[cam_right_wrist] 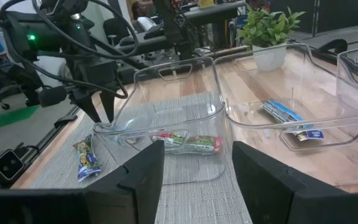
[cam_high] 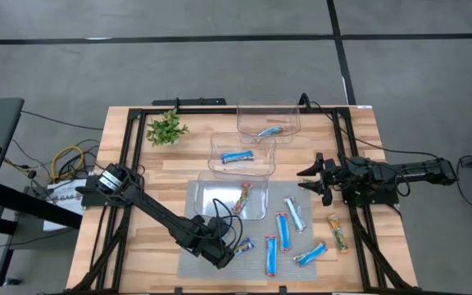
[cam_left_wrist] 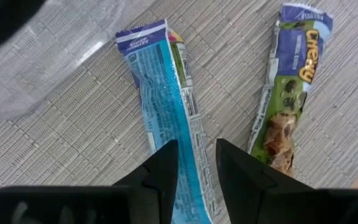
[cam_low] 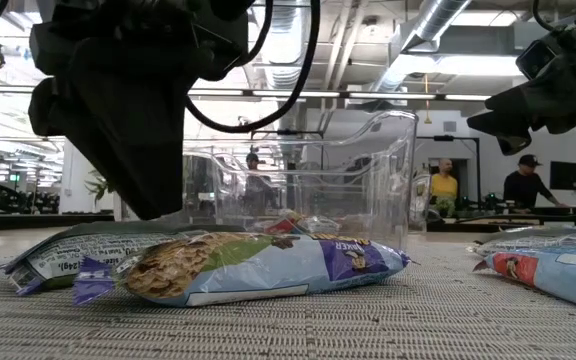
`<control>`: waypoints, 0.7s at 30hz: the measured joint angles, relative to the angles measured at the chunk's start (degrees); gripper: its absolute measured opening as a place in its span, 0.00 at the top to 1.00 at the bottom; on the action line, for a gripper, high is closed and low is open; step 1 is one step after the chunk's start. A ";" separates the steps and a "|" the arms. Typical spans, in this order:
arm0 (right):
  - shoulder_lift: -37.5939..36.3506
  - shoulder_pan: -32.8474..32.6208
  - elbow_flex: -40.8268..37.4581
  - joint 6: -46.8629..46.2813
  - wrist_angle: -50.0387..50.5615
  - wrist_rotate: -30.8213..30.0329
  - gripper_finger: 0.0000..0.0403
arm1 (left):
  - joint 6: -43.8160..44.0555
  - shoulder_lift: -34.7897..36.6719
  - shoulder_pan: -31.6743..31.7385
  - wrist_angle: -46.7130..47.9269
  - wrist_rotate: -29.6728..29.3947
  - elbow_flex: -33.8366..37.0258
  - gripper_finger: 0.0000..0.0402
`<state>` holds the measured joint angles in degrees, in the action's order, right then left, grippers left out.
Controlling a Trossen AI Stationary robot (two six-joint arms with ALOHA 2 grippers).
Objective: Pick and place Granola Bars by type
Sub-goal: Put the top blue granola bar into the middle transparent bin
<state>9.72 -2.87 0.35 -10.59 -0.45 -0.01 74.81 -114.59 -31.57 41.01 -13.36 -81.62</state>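
Bars lie partly in bins and partly loose on the grey mat (cam_high: 193, 260) at the lower centre of the high view. At lower left of centre the left gripper (cam_high: 224, 256) hangs over a blue bar (cam_left_wrist: 166, 106); the left wrist view shows its jaws a little apart, one on each side of that bar and not clamped on it, with a purple bar (cam_left_wrist: 288, 93) just beside. Right of these, more blue bars (cam_high: 282, 228) lie on the mat, and an orange bar (cam_high: 337, 232) lies on the bare bench (cam_high: 388, 254).

Three clear bins run up the middle: the near bin (cam_high: 207, 187) holds a red bar (cam_high: 243, 197), the middle bin (cam_high: 217, 144) a blue one (cam_high: 238, 156), the far bin (cam_high: 248, 111) a pale one (cam_high: 269, 130).

At right, the right gripper (cam_high: 311, 179) waits above the bench, jaws apart and empty.

Only the low view shows people in the room behind; only the right wrist view shows the plant's (cam_right_wrist: 267, 28) white pot.
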 joint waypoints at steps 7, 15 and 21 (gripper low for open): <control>0.01 0.00 0.01 0.00 -0.01 0.00 0.54 | -2.20 0.00 0.13 0.42 0.73 0.39 0.62; 0.00 0.01 -0.01 0.00 -0.01 0.00 0.54 | -3.48 -0.48 0.15 0.17 2.24 0.39 0.42; -0.01 0.00 -0.01 0.00 -0.04 -0.02 0.54 | -5.17 -2.18 -0.40 -1.33 4.94 0.39 0.39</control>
<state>9.72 -2.87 0.34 -10.59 -0.49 -0.03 69.65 -116.77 -31.96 39.68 -8.43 -81.23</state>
